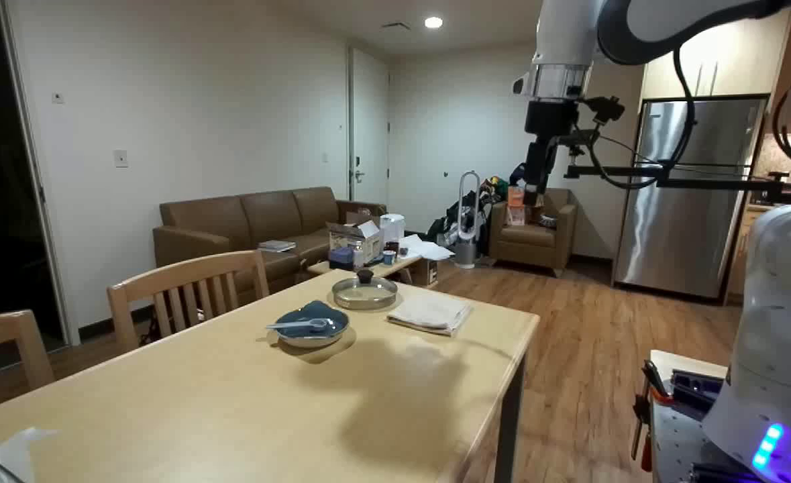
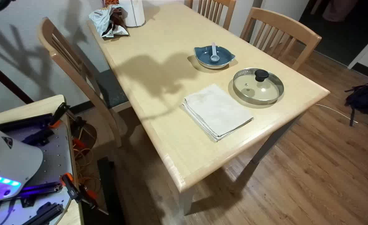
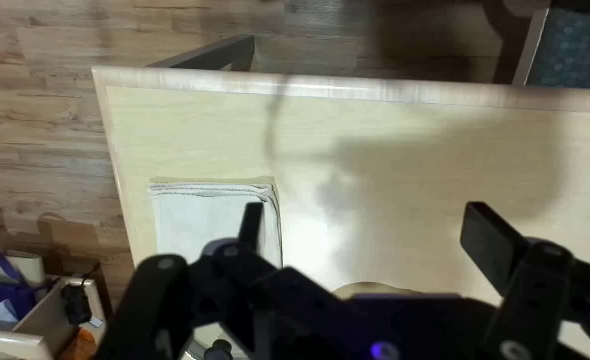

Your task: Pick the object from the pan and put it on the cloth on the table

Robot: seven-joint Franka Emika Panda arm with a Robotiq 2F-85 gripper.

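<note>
The blue pan [image 1: 311, 341], a shallow dish, stands on the table in both exterior views [image 2: 211, 66]. A pale spoon [image 1: 309, 325] lies in it, its handle over the rim; it shows in an exterior view [image 2: 214, 58]. The folded white cloth [image 1: 429, 314] lies flat near the table's end, also in an exterior view [image 2: 218, 111] and the wrist view [image 3: 189, 220]. My gripper [image 1: 533, 198] hangs high above the table, pointing down. In the wrist view the gripper [image 3: 362, 217] is open with nothing between its fingers. The pan and spoon are hidden there behind the gripper body.
A glass lid [image 2: 249, 92] with a black knob [image 2: 261, 75] stands beside the pan and cloth on the table [image 2: 159, 125]. A crumpled bag [image 2: 109, 22] and a white cylinder [image 2: 134, 12] stand at the table's far end. Wooden chairs [image 2: 280, 34] stand along its sides.
</note>
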